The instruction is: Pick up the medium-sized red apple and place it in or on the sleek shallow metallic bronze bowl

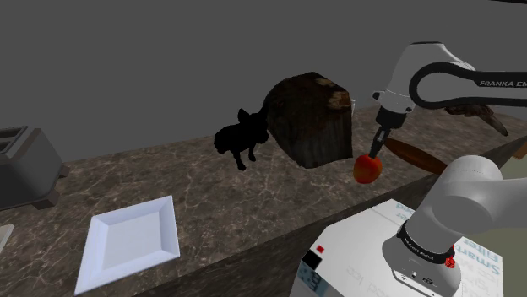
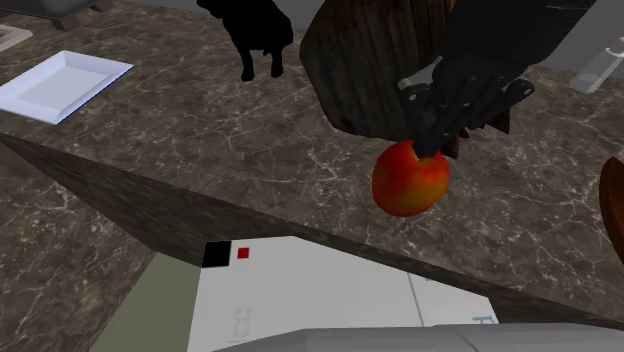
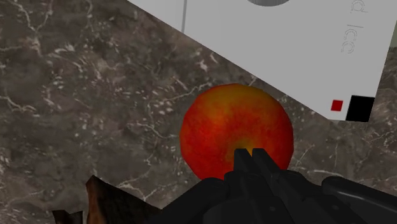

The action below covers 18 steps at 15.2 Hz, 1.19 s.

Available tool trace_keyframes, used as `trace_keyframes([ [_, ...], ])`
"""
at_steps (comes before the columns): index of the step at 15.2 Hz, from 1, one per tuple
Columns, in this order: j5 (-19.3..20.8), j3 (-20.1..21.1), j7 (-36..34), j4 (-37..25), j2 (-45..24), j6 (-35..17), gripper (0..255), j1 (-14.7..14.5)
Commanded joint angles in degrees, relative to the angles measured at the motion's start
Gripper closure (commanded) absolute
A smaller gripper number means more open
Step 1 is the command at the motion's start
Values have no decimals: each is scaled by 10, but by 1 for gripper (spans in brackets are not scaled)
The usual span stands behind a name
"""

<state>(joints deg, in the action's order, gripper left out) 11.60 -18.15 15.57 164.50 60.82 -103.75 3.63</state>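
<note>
A red apple with yellow patches (image 1: 367, 169) hangs just above the dark marble counter (image 1: 211, 194), near its front edge. My black gripper (image 1: 375, 150) comes down on its top and is shut on it. In the second exterior view the fingers (image 2: 440, 125) pinch the apple (image 2: 410, 178) at its upper end. Seen from the wrist, the apple (image 3: 235, 130) sits right under the closed fingertips (image 3: 252, 156). A shallow bronze-brown bowl (image 1: 416, 156) lies on the counter just beyond the apple toward the shoulder view's right; its rim (image 2: 614, 205) shows at the second exterior view's right edge.
A big dark rough block (image 1: 308, 118) stands behind the apple, with a black dog figure (image 1: 241, 137) beside it. A white square plate (image 1: 131, 240) and a grey toaster (image 1: 25, 164) are at the shoulder view's left. The white stand (image 1: 380, 245) lies below the counter edge.
</note>
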Motion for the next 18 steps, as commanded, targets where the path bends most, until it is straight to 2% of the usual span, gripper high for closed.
trace_keyframes([
  [1,-5,5,-1,-16,1,16,255,-3],
  [16,-32,31,-6,-134,-10,123,255,-19],
  [18,-21,18,8,-141,-9,130,255,-13],
])
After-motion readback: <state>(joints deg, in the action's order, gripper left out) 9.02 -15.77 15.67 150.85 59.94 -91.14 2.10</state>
